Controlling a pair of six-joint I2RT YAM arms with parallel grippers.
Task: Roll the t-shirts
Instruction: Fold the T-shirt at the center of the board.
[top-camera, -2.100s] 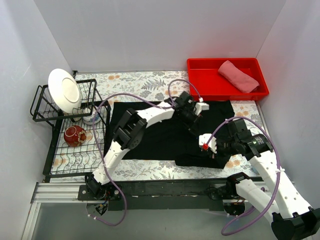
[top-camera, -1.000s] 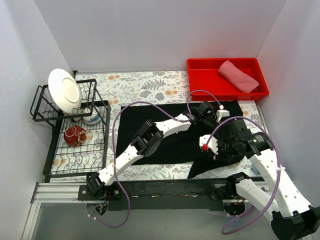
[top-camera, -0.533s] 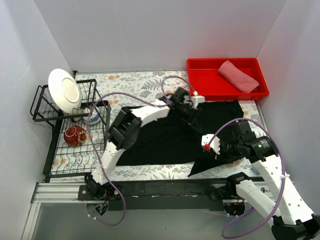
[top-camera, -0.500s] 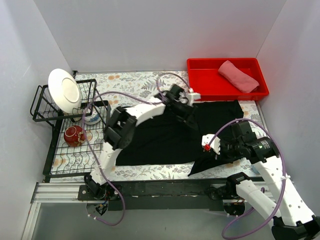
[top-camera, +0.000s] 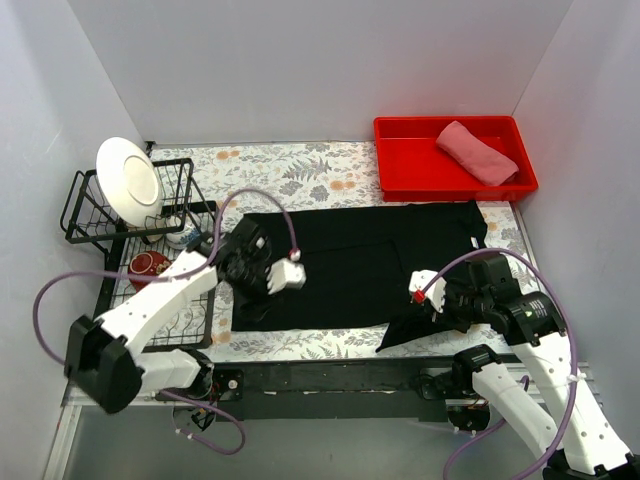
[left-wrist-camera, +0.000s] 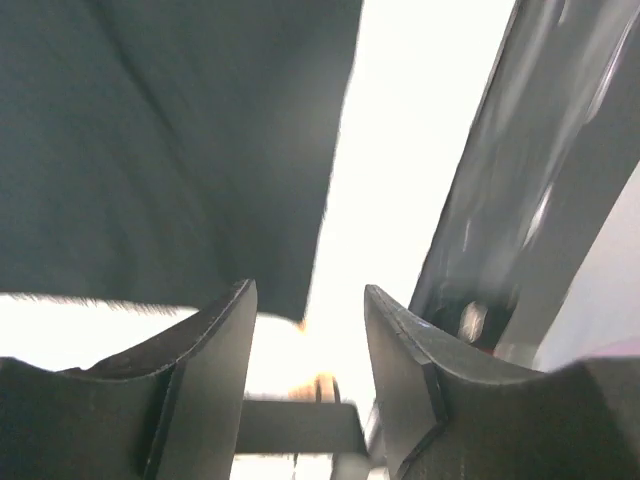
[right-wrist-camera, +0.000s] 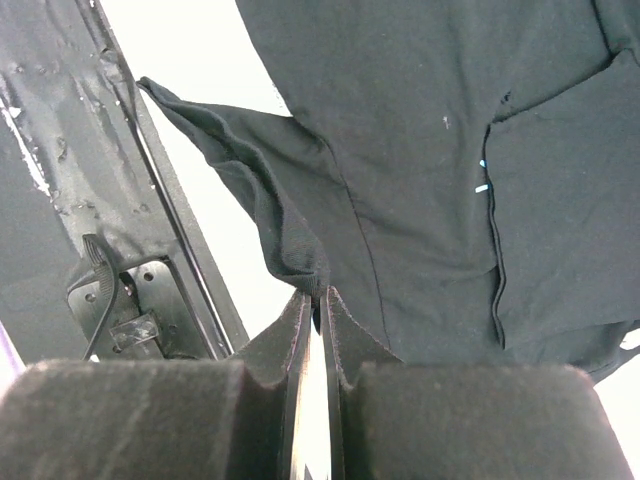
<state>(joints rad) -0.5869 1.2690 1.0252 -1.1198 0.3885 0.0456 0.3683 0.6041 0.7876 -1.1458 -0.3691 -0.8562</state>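
A large black t-shirt (top-camera: 360, 260) lies spread across the floral table, and its blue print (right-wrist-camera: 482, 175) shows in the right wrist view. My left gripper (top-camera: 252, 285) hovers at the shirt's left end. It is open (left-wrist-camera: 310, 330) with nothing between the fingers, and the shirt's corner (left-wrist-camera: 150, 150) sits ahead of them. My right gripper (top-camera: 432, 308) is at the shirt's near right part, shut (right-wrist-camera: 318, 292) on a fold of black cloth that is raised off the table. A salmon-pink t-shirt (top-camera: 477, 150) lies rolled in the red bin (top-camera: 400, 155).
A black wire dish rack (top-camera: 110, 300) stands at the left with a white plate (top-camera: 128, 180) and a red bowl (top-camera: 148, 268). A metal rail (top-camera: 330, 375) runs along the near table edge. White walls close in the sides and back.
My left arm swung from the shirt's far right side back to its left end, and its jaws opened. The black shirt now lies flatter. My right gripper kept its hold.
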